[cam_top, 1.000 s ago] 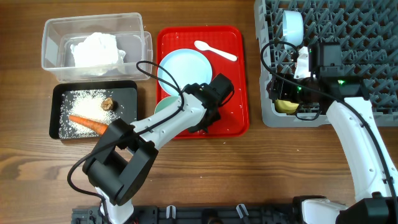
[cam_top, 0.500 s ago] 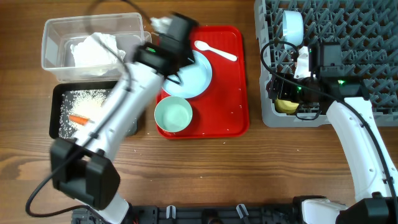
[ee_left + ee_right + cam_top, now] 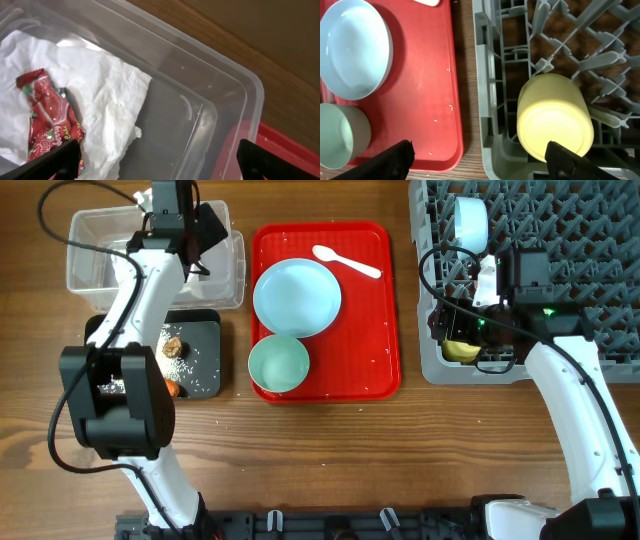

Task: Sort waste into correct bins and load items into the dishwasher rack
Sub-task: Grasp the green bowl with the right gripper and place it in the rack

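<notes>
- Main change in the last second: the left gripper (image 3: pixel 160 162) has left the near half of the red tray (image 3: pixel 370 330), beside the mint-green bowl (image 3: pixel 278 366), and swung to the far-left corner over the clear tub (image 3: pixel 225 255).
- Nothing else moved except the red snack wrapper, now in the tub. The bowl, pale blue plate (image 3: pixel 296 298) and white spoon (image 3: pixel 345 260) sit where they were on the tray.
- The right gripper (image 3: pixel 482 157) is parked as before over the rack's near-left corner. Its fingers are apart with nothing between them.
- The yellow cup (image 3: pixel 555 120) sits below it among the pegs, base toward the camera.
- Left fingers are apart and empty. The red snack wrapper (image 3: pixel 47 120) lies on the napkins (image 3: pixel 107 100) inside the tub.
- My read: wrapper drop done, so no waste is left on the red tray.
- Left to do, as I judge it: load the plate, mint bowl and spoon. The cup and pale blue bowl (image 3: pixel 470 222) are already in the dishwasher rack (image 3: pixel 560 240).
- Materials, near to far:
  - Black tray (image 3: pixel 200 350): shallow and matte. It holds loose rice grains (image 3: pixel 195 365) and a knobbly brown lump (image 3: pixel 172 346). The carrot piece (image 3: pixel 172 388) is mostly hidden under the left arm.
  - Bowl and plate: smooth, round, rigid, matte pastel.
  - Red tray: flat and glossy, with a few stray grains on it.
  - Rack: grey moulded grid with upright pegs.
  - Spoon: thin white plastic.
  - Tub: clear thin-walled plastic with rounded corners.
  - Napkins: soft and creased.
  - Wrapper: shiny crinkled film.
</notes>
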Controlling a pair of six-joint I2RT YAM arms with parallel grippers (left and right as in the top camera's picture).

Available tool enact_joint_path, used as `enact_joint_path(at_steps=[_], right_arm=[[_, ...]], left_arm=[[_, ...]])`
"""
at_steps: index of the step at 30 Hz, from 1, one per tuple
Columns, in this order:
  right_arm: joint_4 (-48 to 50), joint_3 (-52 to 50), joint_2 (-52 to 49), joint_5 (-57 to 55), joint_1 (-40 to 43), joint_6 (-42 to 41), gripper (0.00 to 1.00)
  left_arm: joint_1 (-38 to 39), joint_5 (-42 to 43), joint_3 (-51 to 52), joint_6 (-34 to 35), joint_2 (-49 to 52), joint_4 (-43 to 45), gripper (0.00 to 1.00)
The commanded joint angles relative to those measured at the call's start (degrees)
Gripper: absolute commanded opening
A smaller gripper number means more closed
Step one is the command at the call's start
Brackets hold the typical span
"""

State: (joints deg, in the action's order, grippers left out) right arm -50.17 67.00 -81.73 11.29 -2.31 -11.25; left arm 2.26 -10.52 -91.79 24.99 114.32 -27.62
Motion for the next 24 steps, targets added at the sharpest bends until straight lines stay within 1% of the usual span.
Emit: enact_joint_path(at_steps=[1, 3, 5, 7, 9, 12, 13, 15, 16, 17, 18, 20, 22, 24], right_arm=[[0.00, 0.85, 0.20, -1.03, 0.02, 0.13, 0.88], [0.00, 0.87, 0.20, -1.01, 0.02, 0.15, 0.88], [0.02, 0.87, 0.20, -1.01, 0.02, 0.20, 0.88], [0.17, 0.87, 0.20, 0.24, 0.02, 0.85, 0.94], [0.96, 0.87, 0.22, 5.60, 0.02, 1.11, 0.95], [4.46, 0.87, 0.22, 15.34, -1.51, 0.46, 0.85], [5.90, 0.87, 0.22, 17.11, -2.97, -0.85, 0.86], [8.85, 0.87, 0.20, 15.82, -8.15, -5.95, 0.86], [10.54, 0.87, -0.15, 13.66, -11.63, -9.79, 0.86], [11.82, 0.87, -0.63, 12.59, -13.88, -11.52, 0.86], [14.10, 0.87, -2.89, 10.01, -18.53, -14.47, 0.86], [16.33, 0.87, -6.58, 9.09, -22.53, -16.55, 0.86], [20.44, 0.87, -14.71, 13.92, -27.10, -19.76, 0.81], [25.59, 0.94, -21.51, 21.31, -29.49, -23.80, 0.73]], left_arm=[[5.84, 4.33, -0.59, -13.18, -8.74, -4.26, 1.00], [10.36, 4.31, -0.59, -16.09, -11.43, -8.96, 1.00], [15.56, 4.52, -0.59, -15.65, -12.39, -15.17, 1.00], [18.69, 4.50, -0.59, -13.29, -12.33, -19.78, 1.00], [19.26, 4.50, -0.59, -7.28, -13.25, -22.95, 1.00], [16.94, 4.50, -0.59, -1.95, -16.61, -26.69, 1.00], [15.43, 4.50, -0.59, 0.00, -18.38, -27.98, 1.00], [12.04, 4.48, -0.59, 2.56, -21.49, -29.09, 1.00], [9.81, 4.50, -0.59, 2.75, -22.80, -29.09, 1.00], [8.00, 4.50, -0.59, 2.75, -23.41, -29.03, 1.00], [5.38, 4.50, -0.59, 3.10, -23.67, -29.05, 1.00], [1.88, 4.52, -0.57, 5.90, -23.41, -29.24, 1.00], [-2.10, 4.52, -0.57, 8.66, -23.10, -29.35, 1.00], [-5.44, 4.55, -0.42, 8.96, -23.02, -29.29, 1.00]])
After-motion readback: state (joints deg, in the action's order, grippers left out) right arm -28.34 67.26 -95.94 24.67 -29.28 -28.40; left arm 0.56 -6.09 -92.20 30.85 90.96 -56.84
